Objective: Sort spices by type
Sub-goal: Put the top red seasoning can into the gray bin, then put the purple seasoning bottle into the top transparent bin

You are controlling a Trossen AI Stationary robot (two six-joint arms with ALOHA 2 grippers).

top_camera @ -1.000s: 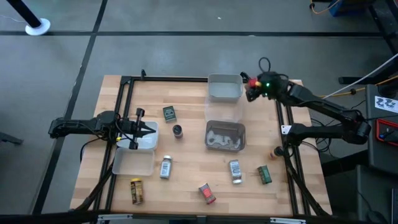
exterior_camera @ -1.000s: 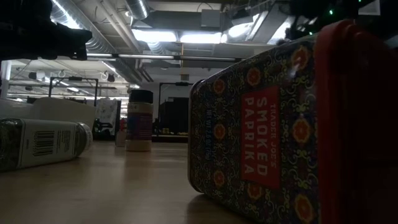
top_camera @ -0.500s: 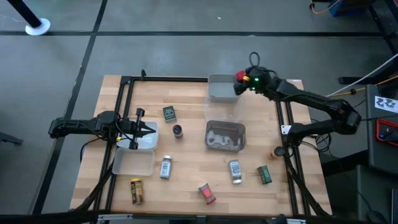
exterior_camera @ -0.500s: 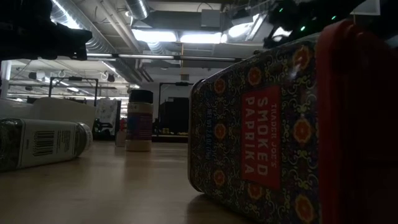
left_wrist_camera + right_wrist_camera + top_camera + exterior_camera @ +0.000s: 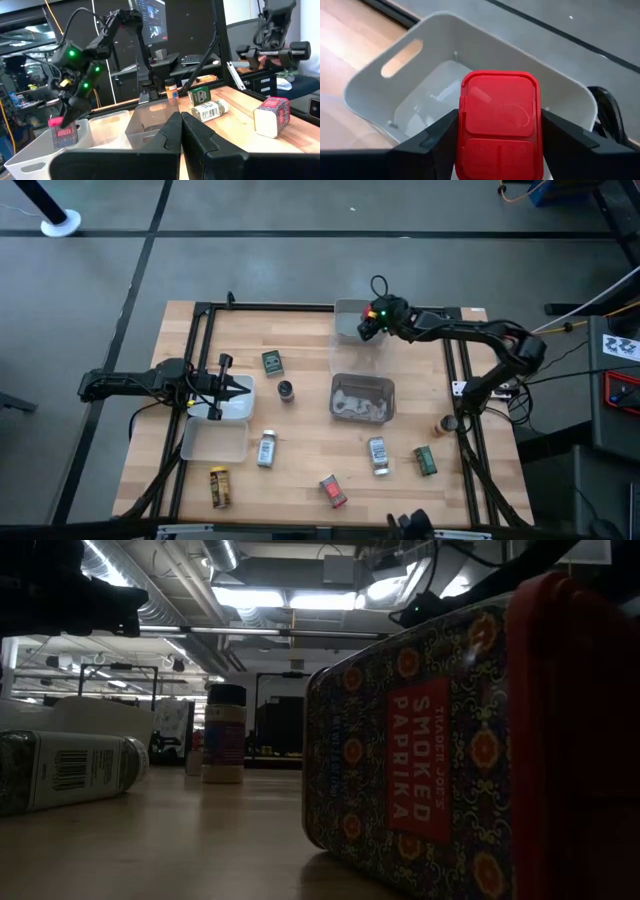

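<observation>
above the far tray [image 5: 360, 322], at about twelve o'clock on the table [image 5: 300, 460], the right gripper [image 5: 366, 327] is clamping a red-lidded spice box [image 5: 500, 125] between its fingers [image 5: 427, 142], hanging over the tray's hollow. at nine o'clock the left gripper [image 5: 238, 389] is waiting with its fingers pressed together over a clear tray [image 5: 215, 442]. other spices are lying toward six o'clock, a smoked paprika tin [image 5: 410, 740] among them.
</observation>
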